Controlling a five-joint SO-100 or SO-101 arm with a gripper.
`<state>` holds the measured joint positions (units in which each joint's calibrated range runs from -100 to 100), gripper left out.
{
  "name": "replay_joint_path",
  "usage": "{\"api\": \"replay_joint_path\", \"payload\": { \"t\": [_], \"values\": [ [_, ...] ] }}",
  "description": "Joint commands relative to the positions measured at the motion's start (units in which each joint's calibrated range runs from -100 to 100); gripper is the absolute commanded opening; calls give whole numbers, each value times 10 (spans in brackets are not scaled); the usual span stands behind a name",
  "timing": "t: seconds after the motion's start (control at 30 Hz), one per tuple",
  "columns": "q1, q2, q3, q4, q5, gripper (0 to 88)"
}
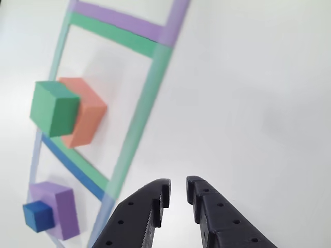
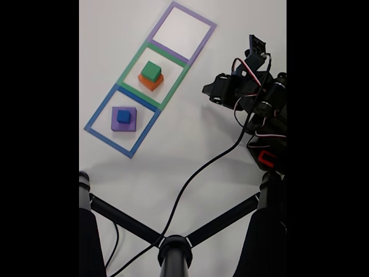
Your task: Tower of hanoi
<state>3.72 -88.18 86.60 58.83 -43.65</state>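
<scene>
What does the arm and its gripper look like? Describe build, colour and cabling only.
The gripper has two black plastic fingers, curved and tapering, with rows of small round holes along them and stepped inner edges. In the fixed view the arm is black and blocky, with a red part lower down, thin red and white wires looped over it, and a black cable trailing across the table.

White counter [image 2: 219, 34] w/ three taped squares in a diagonal row: purple frame [image 2: 182, 30] empty at top, green frame [image 2: 153, 78] in the middle holding a green cube [image 2: 151, 71] stacked on an orange block [image 2: 150, 82], blue frame [image 2: 122, 120] below w/ a small blue cube [image 2: 123, 116] atop a purple block [image 2: 123, 119]. Black arm [image 2: 256, 98] sits well apart at right; its end effector [image 2: 209, 90] points toward the frames. A black cable [image 2: 199, 173] runs down to a stand [image 2: 173, 251].
</scene>
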Motion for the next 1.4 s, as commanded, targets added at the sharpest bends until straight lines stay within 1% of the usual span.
{"api": "replay_joint_path", "payload": {
  "t": [0.0, 0.1, 0.17, 0.23, 0.27, 0.3, 0.33, 0.37, 0.43, 0.57, 0.6, 0.73, 0.8, 0.87, 0.9, 0.93, 1.03, 1.17, 1.23, 1.3, 1.37],
  "values": [
    [0, 88, -118, -33, 168, 0],
    [2, 129, -176, -39, 328, 0],
    [7, 151, -209, -42, 459, 0],
    [12, 174, -244, -42, 644, 0],
    [13, 185, -263, -42, 725, 0],
    [14, 196, -285, -38, 777, 0],
    [13, 207, -304, -35, 804, 0],
    [11, 222, -330, -25, 843, 0],
    [7, 252, -388, 9, 933, 13],
    [-6, 280, -474, 66, 1021, 16],
    [-9, 283, -491, 77, 1027, 17],
    [-21, 291, -557, 157, 1091, 12],
    [-22, 291, -586, 196, 1113, 5],
    [-22, 290, -597, 225, 1146, 4],
    [-23, 287, -597, 230, 1152, 8],
    [-23, 285, -591, 235, 1168, 11],
    [-17, 272, -548, 225, 1216, 41],
    [0, 238, -454, 169, 1308, 82],
    [12, 218, -396, 128, 1367, 101],
    [24, 206, -353, 94, 1436, 130],
    [36, 206, -327, 64, 1436, 168]
  ]
}}
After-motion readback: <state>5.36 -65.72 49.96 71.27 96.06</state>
